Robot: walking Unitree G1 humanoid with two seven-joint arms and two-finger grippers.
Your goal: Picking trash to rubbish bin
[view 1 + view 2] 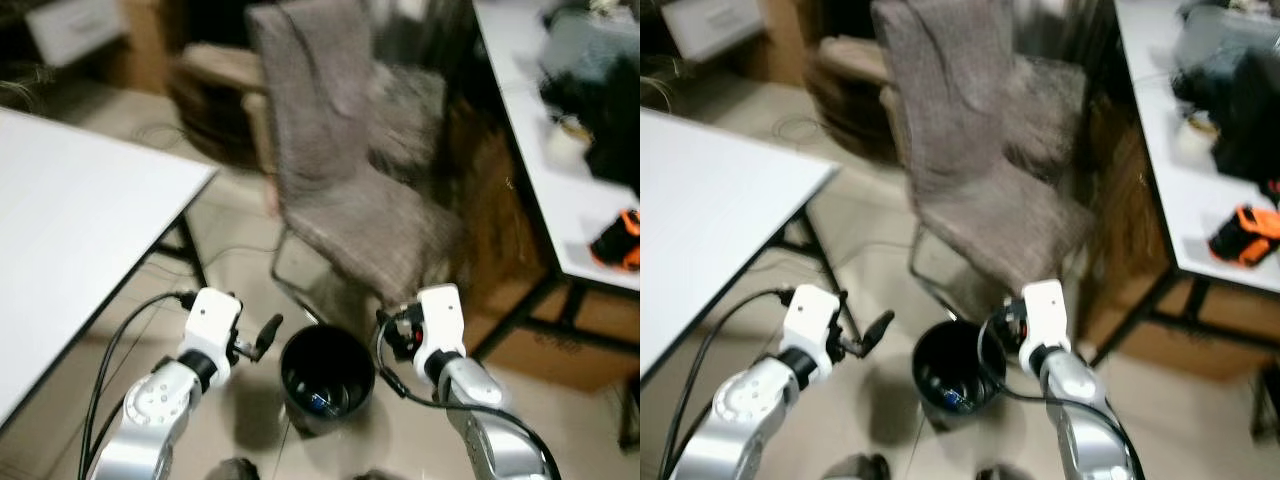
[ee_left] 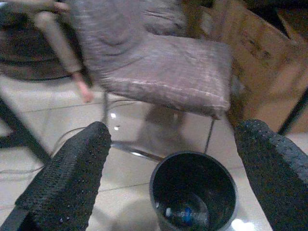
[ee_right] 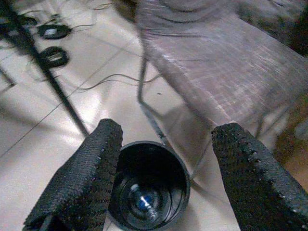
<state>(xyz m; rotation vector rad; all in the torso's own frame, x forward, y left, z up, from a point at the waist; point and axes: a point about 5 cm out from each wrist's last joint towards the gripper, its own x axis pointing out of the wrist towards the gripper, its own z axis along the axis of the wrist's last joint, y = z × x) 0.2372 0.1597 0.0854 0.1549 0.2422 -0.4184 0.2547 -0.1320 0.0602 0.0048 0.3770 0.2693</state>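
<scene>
Both grippers, left (image 2: pixel 168 159) and right (image 3: pixel 166 159), are hanging spread wide and empty, flanking the round black plastic bin (image 1: pixel 327 375); trash is lying inside. Drop step apparently done; next calls for finding more litter.

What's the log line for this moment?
bin: on floor by chair, bottle-like trash inside | left gripper: open, empty, beside bin | right gripper: open, empty, beside bin
</scene>
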